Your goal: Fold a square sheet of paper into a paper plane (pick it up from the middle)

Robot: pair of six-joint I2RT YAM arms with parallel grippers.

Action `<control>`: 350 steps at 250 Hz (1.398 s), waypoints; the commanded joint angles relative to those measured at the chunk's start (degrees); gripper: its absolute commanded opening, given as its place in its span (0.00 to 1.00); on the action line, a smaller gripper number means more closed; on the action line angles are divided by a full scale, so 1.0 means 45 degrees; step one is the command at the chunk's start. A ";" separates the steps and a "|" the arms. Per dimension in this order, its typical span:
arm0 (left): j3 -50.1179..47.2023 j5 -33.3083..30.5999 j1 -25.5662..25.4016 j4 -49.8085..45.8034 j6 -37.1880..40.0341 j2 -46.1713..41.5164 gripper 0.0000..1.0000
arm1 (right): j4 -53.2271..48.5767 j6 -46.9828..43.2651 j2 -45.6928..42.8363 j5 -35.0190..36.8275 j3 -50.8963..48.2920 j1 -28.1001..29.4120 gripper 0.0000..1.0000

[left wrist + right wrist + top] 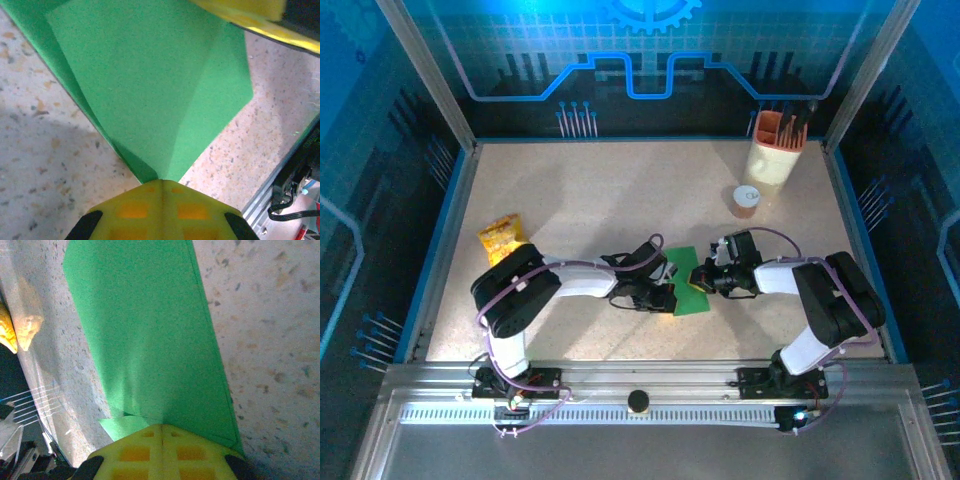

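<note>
No text, brand or number could be read. A gear emblem (650,12) was drawn on the far wall (520,40); print on the yellow packet (501,238) was too small.

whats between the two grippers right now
The folded green paper spans the gap between the left gripper and the right gripper, each shut on it; the top external view shows this.

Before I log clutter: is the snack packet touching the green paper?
No, the packet lies well left of the paper, clearly apart from it.
</note>
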 commanded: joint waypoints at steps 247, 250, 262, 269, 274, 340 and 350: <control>-0.1992 -0.0823 -0.0811 0.0243 -0.0464 -0.0494 0.00 | -0.2069 -0.0317 0.0158 0.1385 -0.0211 0.0126 0.00; -0.2012 -0.0826 -0.0815 0.0218 -0.0416 -0.0540 0.00 | -0.2062 -0.0307 0.0142 0.1391 -0.0211 0.0126 0.00; -0.1982 -0.0887 -0.0838 -0.0088 -0.0286 -0.0783 0.00 | -0.2060 -0.0297 0.0139 0.1417 -0.0236 0.0126 0.00; -0.1961 -0.0995 -0.0923 -0.0278 -0.0157 -0.0948 0.00 | -0.2053 -0.0297 0.0135 0.1423 -0.0207 0.0126 0.00; -0.1939 -0.1115 -0.0980 -0.0425 -0.0065 -0.1080 0.00 | -0.2049 -0.0284 0.0122 0.1414 -0.0227 0.0126 0.00; -0.1601 -0.1638 -0.1051 0.0009 -0.0831 -0.2473 0.00 | -0.1601 0.0267 -0.0495 0.1164 -0.0594 0.0249 0.00; -0.1567 -0.1885 -0.0994 0.0234 -0.1073 -0.2667 0.00 | -0.1492 0.0392 -0.0646 0.1272 -0.0701 0.0390 0.00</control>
